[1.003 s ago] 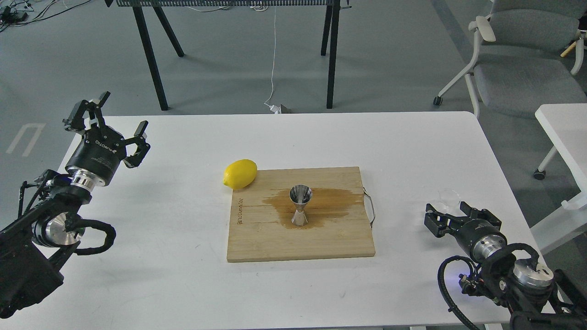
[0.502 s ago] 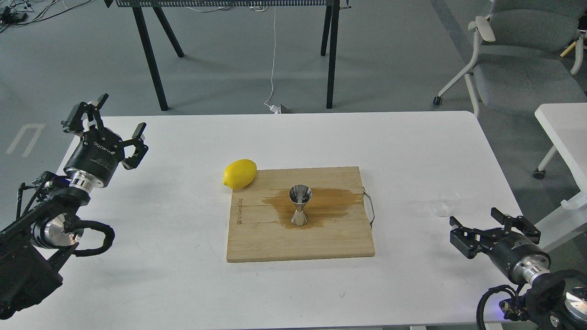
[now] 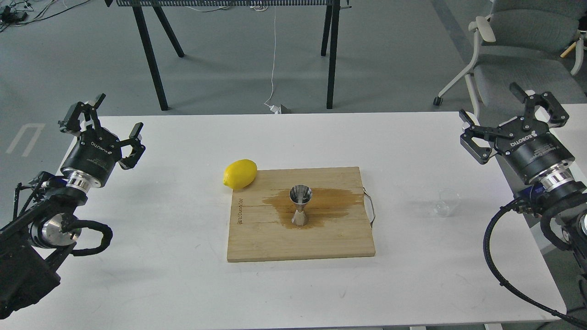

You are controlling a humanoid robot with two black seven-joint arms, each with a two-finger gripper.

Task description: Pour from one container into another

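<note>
Open desk [image 3: 151, 275] all along the near edge and across the far strip. Upright steel jigger [image 3: 300, 206] alone mid cutting board [image 3: 300, 243], clear on every side. Lemon [image 3: 240, 174] touching the board's far left corner. Small glass cup [image 3: 446, 202] alone right of the board's wire handle [image 3: 369, 207], open from above. Both grippers raised at the desk's outer edges.

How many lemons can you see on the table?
1. The lemon lies on the white table, touching the cutting board's far left corner. Nothing could hide another.
</note>
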